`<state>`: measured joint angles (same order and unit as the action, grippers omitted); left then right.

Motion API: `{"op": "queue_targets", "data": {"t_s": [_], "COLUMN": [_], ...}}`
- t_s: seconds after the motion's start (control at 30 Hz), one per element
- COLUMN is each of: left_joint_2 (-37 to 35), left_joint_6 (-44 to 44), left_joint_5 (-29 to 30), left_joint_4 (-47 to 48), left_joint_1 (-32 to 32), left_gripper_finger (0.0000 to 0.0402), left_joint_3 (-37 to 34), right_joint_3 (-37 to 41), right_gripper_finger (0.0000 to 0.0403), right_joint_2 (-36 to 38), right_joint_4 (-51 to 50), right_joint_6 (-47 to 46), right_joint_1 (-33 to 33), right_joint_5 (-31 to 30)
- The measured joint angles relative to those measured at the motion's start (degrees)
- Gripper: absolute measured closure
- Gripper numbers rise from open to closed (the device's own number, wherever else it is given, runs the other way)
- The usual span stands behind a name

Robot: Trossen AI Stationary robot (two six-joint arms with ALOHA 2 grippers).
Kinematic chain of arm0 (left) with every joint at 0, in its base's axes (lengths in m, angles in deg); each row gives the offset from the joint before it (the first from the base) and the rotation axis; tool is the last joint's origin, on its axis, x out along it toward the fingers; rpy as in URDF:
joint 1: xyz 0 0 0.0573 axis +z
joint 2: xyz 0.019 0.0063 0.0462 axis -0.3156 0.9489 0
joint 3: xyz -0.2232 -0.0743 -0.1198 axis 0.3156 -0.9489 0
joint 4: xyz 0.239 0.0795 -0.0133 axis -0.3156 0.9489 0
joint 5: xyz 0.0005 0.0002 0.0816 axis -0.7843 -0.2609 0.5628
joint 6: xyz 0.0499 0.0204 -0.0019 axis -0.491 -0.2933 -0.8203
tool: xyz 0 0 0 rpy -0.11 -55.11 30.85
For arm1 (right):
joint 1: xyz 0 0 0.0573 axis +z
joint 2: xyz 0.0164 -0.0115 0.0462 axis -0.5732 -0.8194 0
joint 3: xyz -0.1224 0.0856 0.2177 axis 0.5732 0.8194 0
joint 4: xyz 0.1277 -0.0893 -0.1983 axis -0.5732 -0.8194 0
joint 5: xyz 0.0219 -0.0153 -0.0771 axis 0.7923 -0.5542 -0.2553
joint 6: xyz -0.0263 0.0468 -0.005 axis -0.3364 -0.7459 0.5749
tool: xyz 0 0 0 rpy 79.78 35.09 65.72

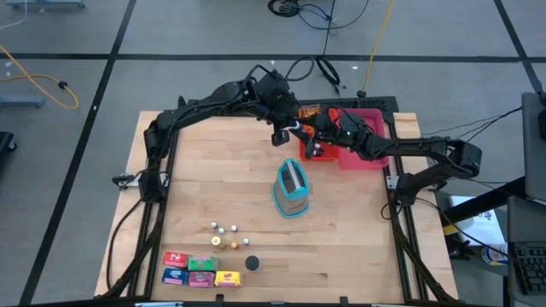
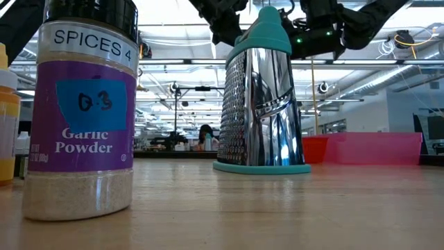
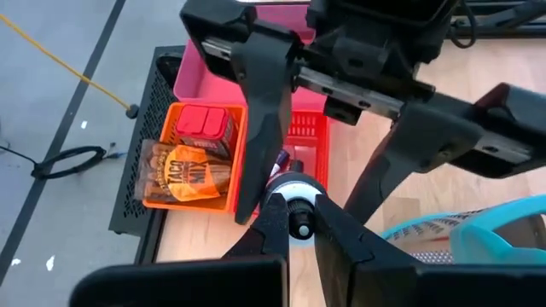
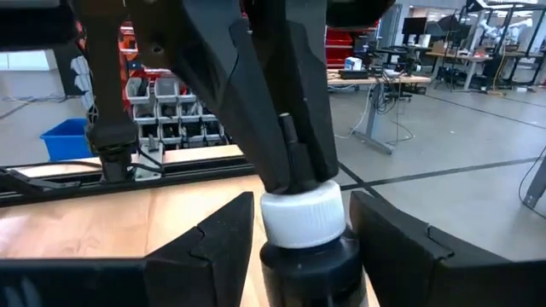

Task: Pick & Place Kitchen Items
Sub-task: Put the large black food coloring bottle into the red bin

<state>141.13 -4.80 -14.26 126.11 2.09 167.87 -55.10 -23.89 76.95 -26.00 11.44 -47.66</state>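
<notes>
We find the left gripper point(image 3: 296, 223) pinching the white cap of a small dark bottle point(image 4: 300, 247); the right gripper point(image 4: 299, 234), jaws spread, flanks it, probably for handover.

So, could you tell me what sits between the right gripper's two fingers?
A dark bottle with a white cap, pinched at the cap by the left gripper. The right gripper has its fingers flanking it with gaps either side; the right wrist view shows this.

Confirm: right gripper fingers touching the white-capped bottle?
Apart. Right wrist view: fingers of the right gripper flank the white-capped bottle with a visible gap on each side; the left gripper pinches its cap.
</notes>
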Motion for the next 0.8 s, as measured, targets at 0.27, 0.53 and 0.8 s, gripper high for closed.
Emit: {"op": "queue_targets", "data": {"t_s": [0.27, 0.53, 0.8], "left_joint_2": [0.00, -0.09, -0.09], "left_joint_6": [0.07, 0.11, 0.34], "left_joint_5": [0.13, 0.79, 2.23], "left_joint_4": [0.01, -0.97, 0.34], "left_joint_1": [-0.02, -0.05, -0.10], "left_gripper_finger": [0.0380, 0.0368, 0.0366], "left_joint_3": [-0.02, -1.20, -1.53], "right_joint_3": [-0.53, -0.45, -0.45], "right_gripper_finger": [0.0264, 0.0264, 0.0264], "right_joint_2": [0.10, 0.30, 0.33], "right_joint_4": [-2.28, -3.17, -4.82], "right_joint_6": [-0.18, -0.17, -0.19], "right_joint_1": [0.07, 0.04, -0.44], "right_joint_5": [-2.59, -2.69, -2.59]}}
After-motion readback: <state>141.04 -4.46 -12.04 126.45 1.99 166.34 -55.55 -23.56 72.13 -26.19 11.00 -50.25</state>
